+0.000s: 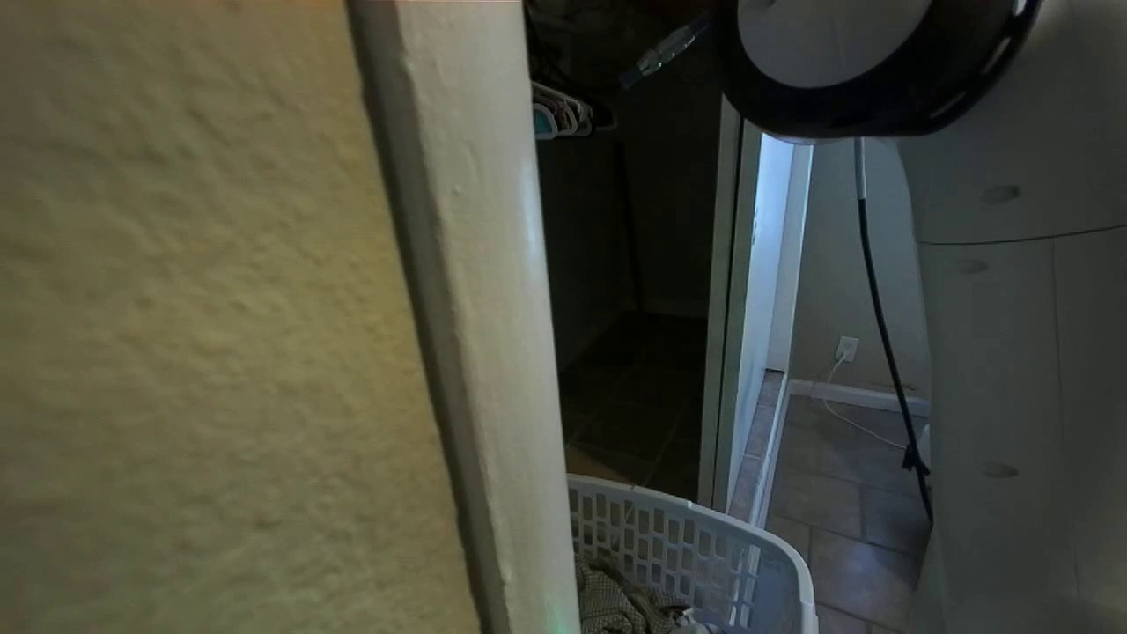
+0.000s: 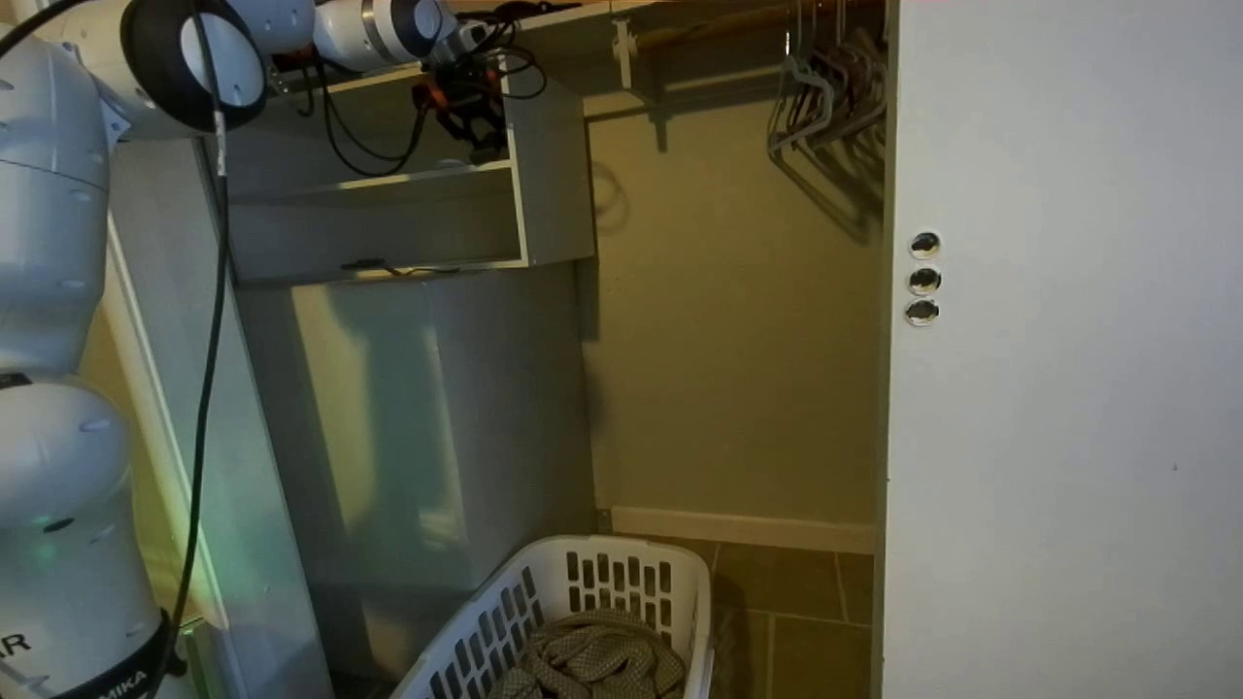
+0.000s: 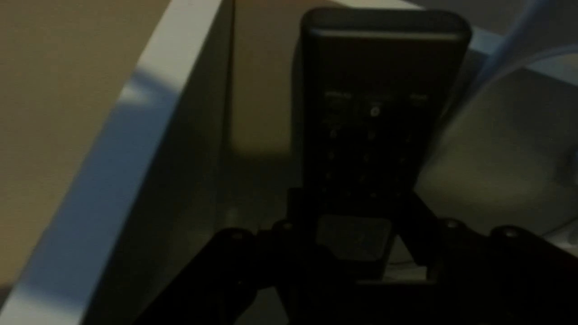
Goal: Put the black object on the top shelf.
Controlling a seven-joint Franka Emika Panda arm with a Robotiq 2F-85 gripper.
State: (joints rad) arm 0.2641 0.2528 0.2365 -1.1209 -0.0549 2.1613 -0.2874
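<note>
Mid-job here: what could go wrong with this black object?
The gripper holds the black object with much of it sticking out, so a bump might tip it. The side panel beside it could be clipped. In an exterior view, the looped cable dips near the shelf edge and may snag.

In the wrist view, markings on the black object [image 3: 384, 63] are too blurred to read, and its lower end blends into the dark jaws toward six o'clock. A pale band [image 3: 501, 54] at two o'clock is blurred. In an exterior view, cables [image 2: 481, 70] at eleven o'clock tangle across the jaws; what they hold cannot be told there. Hangers [image 2: 823, 102] at one o'clock run past the top edge. In an exterior view, pale trim [image 1: 484, 308] hides the nine-o'clock side of the laundry basket [image 1: 779, 586], which the bottom edge crops in both exterior views.
</note>
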